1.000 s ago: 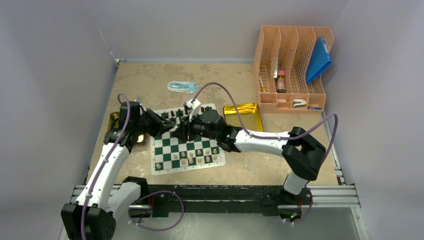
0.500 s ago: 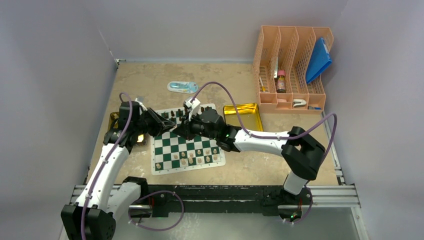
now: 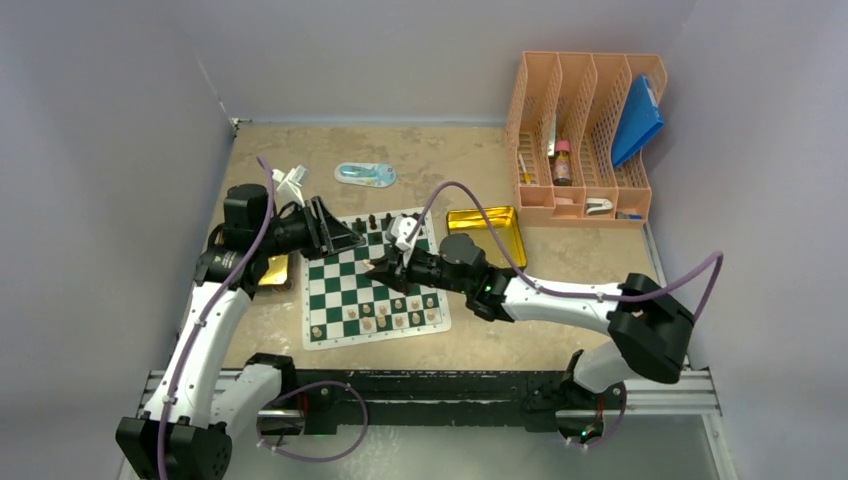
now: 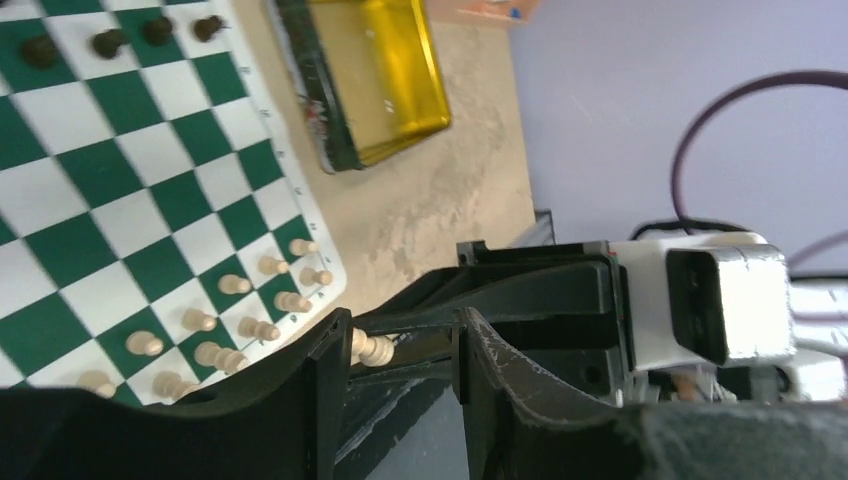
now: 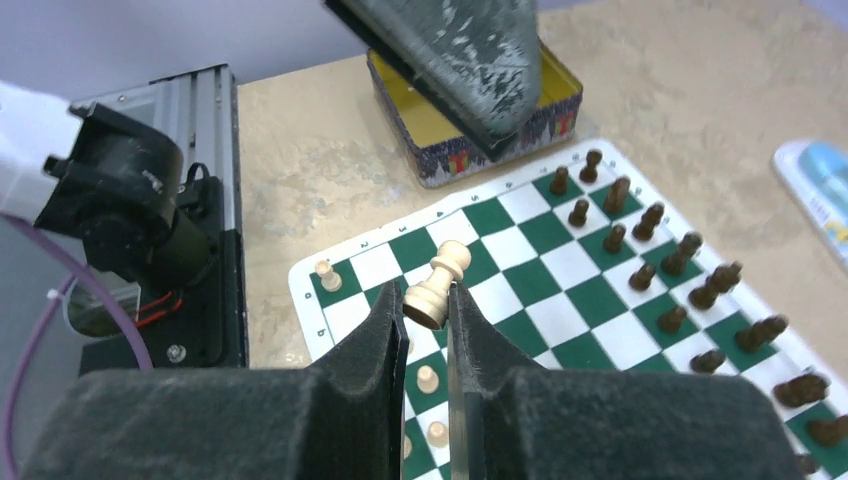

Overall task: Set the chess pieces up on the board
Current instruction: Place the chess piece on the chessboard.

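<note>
Right jaws clamped on a tilted cream pawn (image 5: 436, 285), held over the board (image 5: 560, 300). Bare squares lie beneath and just ahead of them, dark pieces (image 5: 650, 250) lined up further ahead-right. Left jaws apart, nothing between, over a board corner. Cream pieces (image 4: 240, 325) sit ahead along the opposite edge, gold tray (image 4: 380, 80) beside the adjoining edge.

Pale lavender walls (image 3: 420, 50) enclose a mottled beige tabletop (image 3: 440, 150); a peach mesh file rack (image 3: 585, 130) stands in the frame's upper right.
</note>
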Controlling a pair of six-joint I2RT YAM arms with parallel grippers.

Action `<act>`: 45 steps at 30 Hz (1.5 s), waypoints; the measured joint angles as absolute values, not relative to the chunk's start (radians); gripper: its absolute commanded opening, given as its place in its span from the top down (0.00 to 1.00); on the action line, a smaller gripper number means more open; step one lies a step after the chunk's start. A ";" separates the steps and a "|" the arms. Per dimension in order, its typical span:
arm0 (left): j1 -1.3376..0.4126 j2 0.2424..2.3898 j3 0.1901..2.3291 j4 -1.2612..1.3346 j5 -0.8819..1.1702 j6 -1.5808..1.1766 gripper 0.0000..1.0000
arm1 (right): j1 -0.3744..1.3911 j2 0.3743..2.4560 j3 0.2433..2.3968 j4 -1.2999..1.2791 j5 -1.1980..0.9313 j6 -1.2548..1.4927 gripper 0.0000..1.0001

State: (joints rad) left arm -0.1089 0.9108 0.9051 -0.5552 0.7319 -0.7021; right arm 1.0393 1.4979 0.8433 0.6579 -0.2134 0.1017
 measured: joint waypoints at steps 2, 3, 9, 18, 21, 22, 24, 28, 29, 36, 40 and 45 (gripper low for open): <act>-0.109 0.920 0.933 -0.549 0.807 -0.672 0.60 | 1.039 1.459 0.808 0.690 -0.242 0.047 0.99; -0.109 0.923 0.940 -0.547 0.839 -0.663 0.60 | 1.039 1.439 0.792 0.705 -0.256 0.019 0.99; -0.109 0.959 0.989 -0.575 1.055 -0.603 0.60 | 1.039 1.327 0.703 0.807 -0.304 -0.115 0.99; -0.110 0.980 1.028 -0.613 1.200 -0.556 0.67 | 1.039 1.293 0.681 0.899 -0.336 -0.188 0.99; -0.111 0.982 0.999 -0.604 1.235 -0.561 0.69 | 1.039 1.293 0.678 0.911 -0.345 -0.195 0.99; -0.112 0.984 0.989 -0.604 1.246 -0.564 0.69 | 1.039 1.293 0.678 0.917 -0.351 -0.197 0.99; -0.112 0.992 0.978 -0.607 1.259 -0.565 0.69 | 1.039 1.293 0.678 0.928 -0.359 -0.200 0.98; -0.112 1.004 0.975 -0.607 1.263 -0.565 0.65 | 1.039 1.293 0.678 0.936 -0.374 -0.203 0.98; -0.112 1.004 0.975 -0.607 1.263 -0.565 0.64 | 1.039 1.293 0.678 0.936 -0.382 -0.203 0.98; -0.112 1.022 0.975 -0.591 1.261 -0.572 0.69 | 1.039 1.293 0.678 0.941 -0.403 -0.204 0.98; -0.112 1.024 0.975 -0.590 1.266 -0.583 0.76 | 1.039 1.293 0.678 0.940 -0.406 -0.204 0.98; -0.115 1.026 0.973 -0.585 1.287 -0.588 0.81 | 1.039 1.296 0.678 0.938 -0.407 -0.204 0.98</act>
